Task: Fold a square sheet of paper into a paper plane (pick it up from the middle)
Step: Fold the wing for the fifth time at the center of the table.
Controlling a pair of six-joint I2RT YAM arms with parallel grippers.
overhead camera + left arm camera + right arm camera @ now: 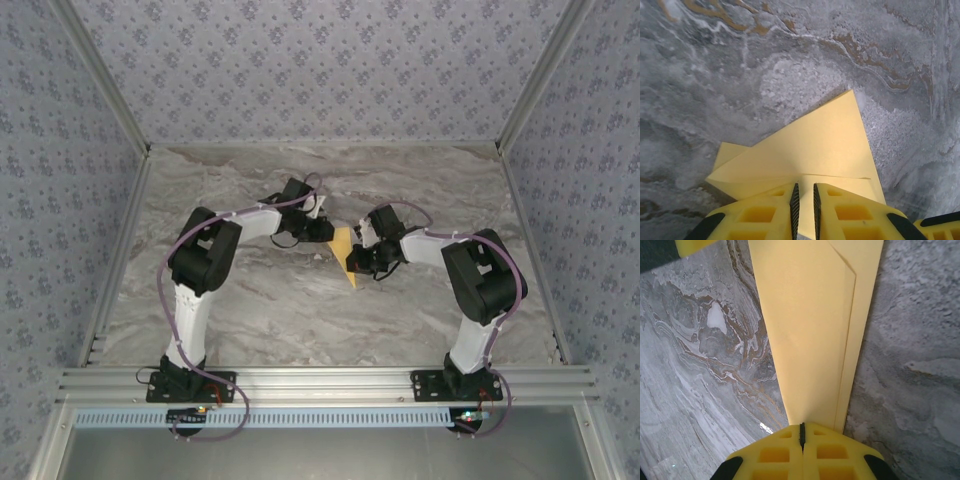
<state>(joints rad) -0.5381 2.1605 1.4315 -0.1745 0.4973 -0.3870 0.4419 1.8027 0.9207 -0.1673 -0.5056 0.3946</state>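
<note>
Currently, both of my arms reach inward over the marble table (250,310) and meet near its middle, with the paper (346,262) between the two grippers.

Left gripper (805,189): its yellow fingers stand almost together, and the black pads (795,210) are parted by only a slim gap. A yellow layer of the paper sits in that gap, so I record this gripper as not yet clamped on the paper's edge. From the left wrist, a broad triangular flap runs away from the fingers to a sharp tip. A straight fold line crosses just ahead of the fingertips. A smaller flap juts out to the left.

Right gripper (801,426): the jaws are pressed fully together, with the paper coming out from between them. I record it as clamped on the paper. From the right wrist, the paper is a long narrow strip running to the top of the view. A second layer's edge runs down its right side.

From above, the paper's free end is a point facing the near edge of the table. I cannot tell whether any part of the paper touches the table.
</note>
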